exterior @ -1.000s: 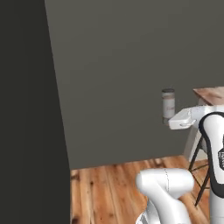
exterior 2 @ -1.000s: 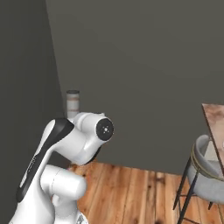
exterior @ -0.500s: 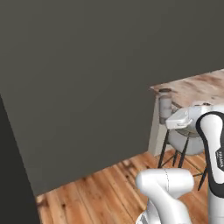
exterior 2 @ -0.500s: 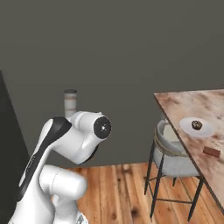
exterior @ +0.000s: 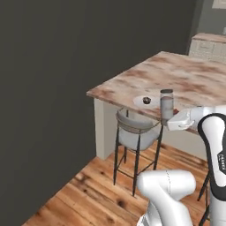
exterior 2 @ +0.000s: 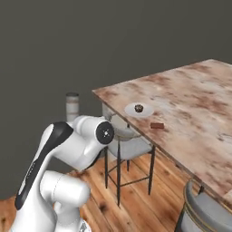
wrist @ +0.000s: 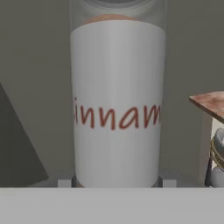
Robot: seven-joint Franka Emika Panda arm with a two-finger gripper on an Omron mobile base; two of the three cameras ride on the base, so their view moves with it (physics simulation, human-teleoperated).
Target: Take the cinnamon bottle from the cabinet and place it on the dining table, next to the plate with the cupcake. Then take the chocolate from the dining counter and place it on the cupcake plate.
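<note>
My gripper (exterior: 167, 120) is shut on the lower part of the cinnamon bottle (exterior: 167, 105), which it holds upright in the air short of the dining table (exterior: 194, 79). In the hand view the bottle (wrist: 116, 100) stands close up with red lettering on a white label, and the fingertips (wrist: 168, 180) flank its base. The white plate (exterior 2: 138, 110) with the dark cupcake (exterior 2: 139, 108) lies near the table's near corner. The flat brown chocolate (exterior 2: 157, 125) lies just beside the plate, by the table edge. The cabinet shows beyond the table, at the top right of the left base view.
A grey-seated stool (exterior: 134, 130) on black legs stands under the table's corner, below the plate. A second stool (exterior 2: 204, 213) shows at the lower right. A dark grey wall (exterior: 53, 88) fills the left. Wooden floor (exterior: 88, 190) lies open before the table.
The whole picture has swung as the base moved: the marble table, plate and stool have come closer and more central. The bottle stays in the gripper as before.
</note>
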